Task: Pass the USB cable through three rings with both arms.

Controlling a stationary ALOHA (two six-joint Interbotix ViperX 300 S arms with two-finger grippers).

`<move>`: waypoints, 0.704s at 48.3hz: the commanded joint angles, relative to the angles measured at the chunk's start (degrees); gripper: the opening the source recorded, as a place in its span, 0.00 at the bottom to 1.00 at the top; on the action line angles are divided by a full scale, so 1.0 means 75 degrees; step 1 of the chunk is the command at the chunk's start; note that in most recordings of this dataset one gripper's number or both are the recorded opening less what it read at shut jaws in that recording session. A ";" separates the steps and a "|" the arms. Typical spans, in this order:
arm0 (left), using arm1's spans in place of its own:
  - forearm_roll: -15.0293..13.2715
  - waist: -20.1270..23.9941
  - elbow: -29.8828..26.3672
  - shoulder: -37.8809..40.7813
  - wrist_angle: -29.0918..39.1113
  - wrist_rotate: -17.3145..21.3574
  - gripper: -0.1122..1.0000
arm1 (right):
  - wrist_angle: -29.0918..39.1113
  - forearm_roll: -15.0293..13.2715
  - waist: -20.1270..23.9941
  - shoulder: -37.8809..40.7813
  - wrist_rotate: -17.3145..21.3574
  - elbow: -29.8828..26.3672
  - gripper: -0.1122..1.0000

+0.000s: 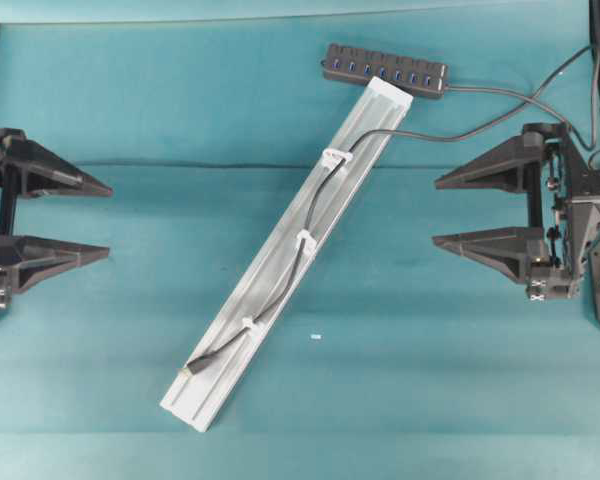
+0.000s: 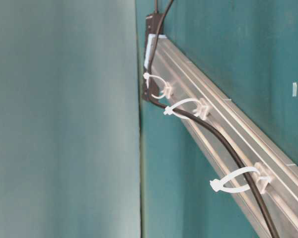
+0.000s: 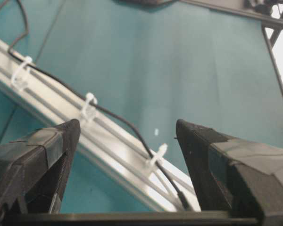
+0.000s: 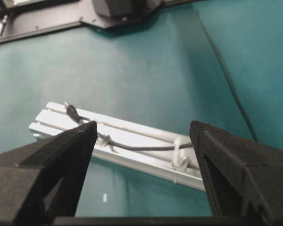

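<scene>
The silver rail lies diagonally on the teal table with three white rings along it. The USB cable runs from the black hub down the rail through all three rings. Its plug rests near the rail's lower end. My left gripper stands open at the far left, well clear of the rail. My right gripper stands open at the right, also apart from it. In the left wrist view the cable crosses between the open fingers. The right wrist view shows the cable threaded through a ring.
The hub's cord trails off to the right behind the right arm. A tiny white scrap lies on the cloth right of the rail. In the table-level view the rings stand up from the rail.
</scene>
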 commanded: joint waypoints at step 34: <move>0.0023 -0.0012 -0.0129 0.0293 -0.0797 0.0000 0.91 | -0.0035 0.0012 0.0023 -0.0785 0.0047 0.0176 0.86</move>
